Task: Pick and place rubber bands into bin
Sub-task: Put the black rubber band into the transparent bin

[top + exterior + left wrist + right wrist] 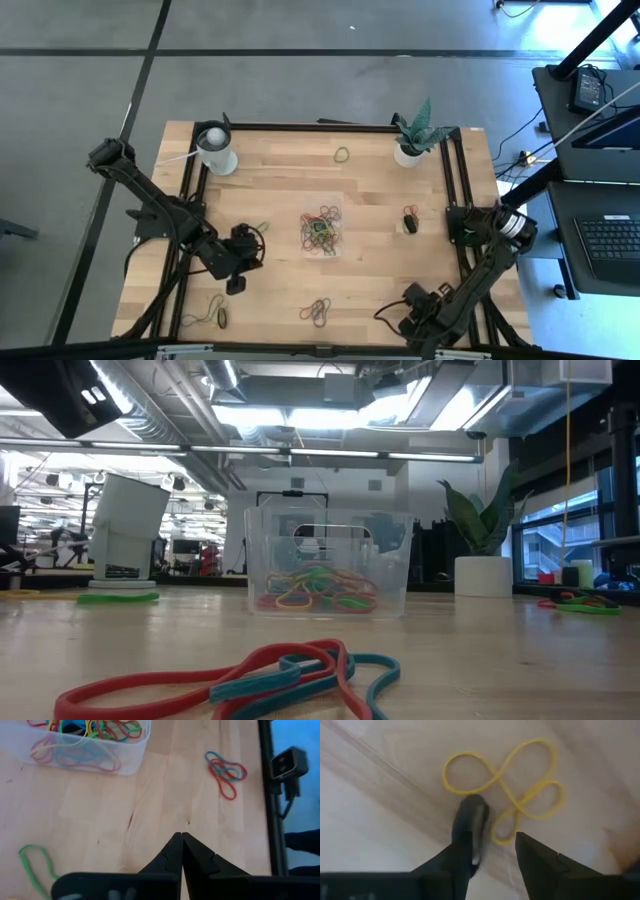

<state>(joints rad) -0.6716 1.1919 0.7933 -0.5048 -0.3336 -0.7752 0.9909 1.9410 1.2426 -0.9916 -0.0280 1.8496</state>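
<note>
- Wooden worktop [280, 200] carries every item; a white cup [217, 150] stands at its far left corner and a potted plant [410, 140] at its far right corner
- Left gripper [236, 285] rests over the near left part of the worktop, fingers pressed together and empty; a green band [37, 862] lies beside it
- Bin [322, 230], clear plastic, sits at the worktop's centre with many coloured rubber bands [315, 590] inside
- Red and blue bands [317, 312] lie loose near the front edge; one green band [342, 154] lies near the far edge
- Right gripper [497, 847], at the near right corner, has its fingers parted, astride a twisted yellow band [520, 795] lying flat, not gripped
</note>
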